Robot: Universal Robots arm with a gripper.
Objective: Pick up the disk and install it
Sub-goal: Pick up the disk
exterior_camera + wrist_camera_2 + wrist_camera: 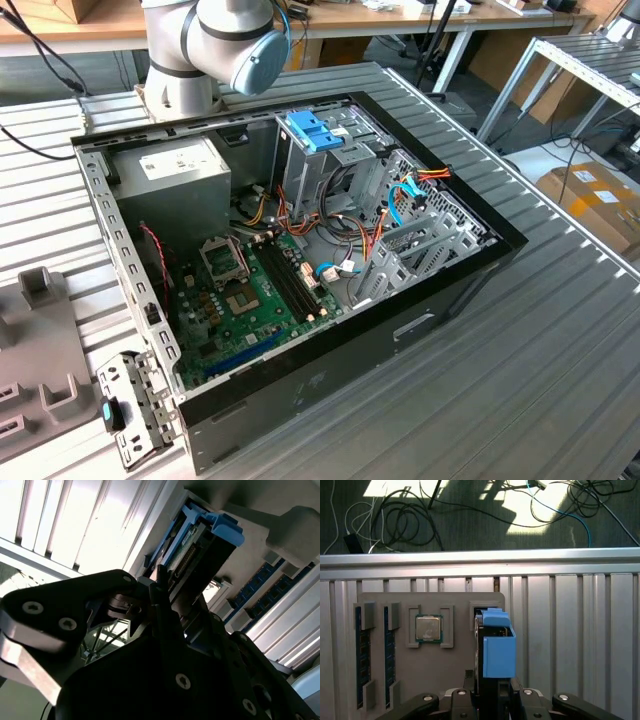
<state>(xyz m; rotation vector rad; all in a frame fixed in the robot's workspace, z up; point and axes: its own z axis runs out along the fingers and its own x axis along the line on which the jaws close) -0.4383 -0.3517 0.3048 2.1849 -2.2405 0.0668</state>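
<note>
The end effector [492, 695] is closed on the disk [499, 652], gripping it edge-on at the grey parts tray [455, 672] on the counter [570, 630], near a processor [429, 629].

This is a robotics lab or electronics workshop. An open black metal desktop computer case [330, 385], its green motherboard [240, 300] and wiring bared, lies on a ribbed grey aluminium table [520, 380]. Just behind the case stands a grey robot arm base with a pale blue joint cap [262, 55]. Farther behind the case run long wooden workbenches [400, 18]. To the exterior view's right of the case, a brown cardboard box [590, 200] sits on the floor. In the first wrist view, loose black cables [410, 515] trail over dark carpet [470, 530].
</note>
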